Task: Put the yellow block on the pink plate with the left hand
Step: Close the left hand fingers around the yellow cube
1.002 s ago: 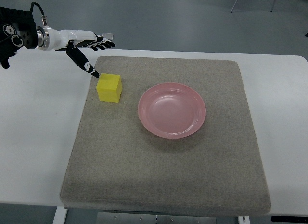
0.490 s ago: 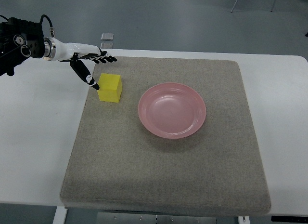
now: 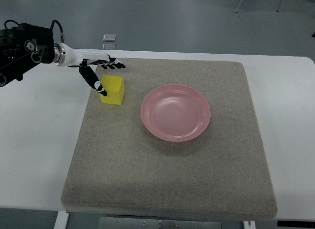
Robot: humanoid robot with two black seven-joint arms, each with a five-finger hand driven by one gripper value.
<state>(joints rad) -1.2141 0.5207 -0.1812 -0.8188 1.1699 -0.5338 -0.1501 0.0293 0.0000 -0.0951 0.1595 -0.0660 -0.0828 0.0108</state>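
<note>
A yellow block (image 3: 113, 89) sits on the grey mat (image 3: 167, 165) left of the pink plate (image 3: 175, 112). My left hand (image 3: 104, 75) comes in from the upper left and hovers over the block's far left corner. Its fingers (image 3: 114, 64) are spread behind the block and its thumb points down at the block's left face. The hand is open and holds nothing. The plate is empty. The right arm is out of view.
The mat lies on a white table (image 3: 34, 140). A small clear object (image 3: 110, 37) lies on the floor beyond the table's far edge.
My left hand has moved right and slightly down, from left of the block to over its far left corner. The block and plate have not moved.
</note>
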